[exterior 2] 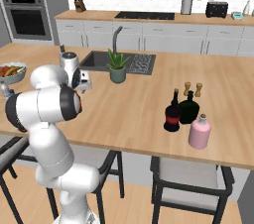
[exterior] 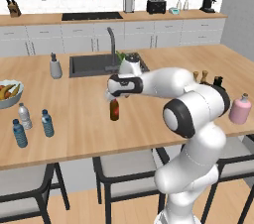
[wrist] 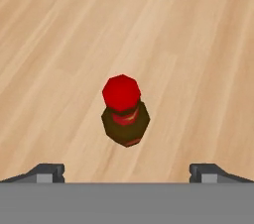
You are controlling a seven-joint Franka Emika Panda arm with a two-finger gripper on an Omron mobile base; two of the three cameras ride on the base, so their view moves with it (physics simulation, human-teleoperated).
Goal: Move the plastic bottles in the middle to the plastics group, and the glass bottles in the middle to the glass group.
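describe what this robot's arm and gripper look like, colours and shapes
The arm is glossy white, built of thick rounded segments with dark grey to black bands and round caps at the joints. No cables or markings show. The wrist ends in a black-and-white hand. In the hand view the gripper shows two small dark grey, blocky fingertips.

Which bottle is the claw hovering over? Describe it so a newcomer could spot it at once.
On the long wooden island counter, in front of the sink, a bottle stands alone mid-counter under the open claw. It is the slim brown bottle with a red cap, smaller than the black bottles near the pink one.
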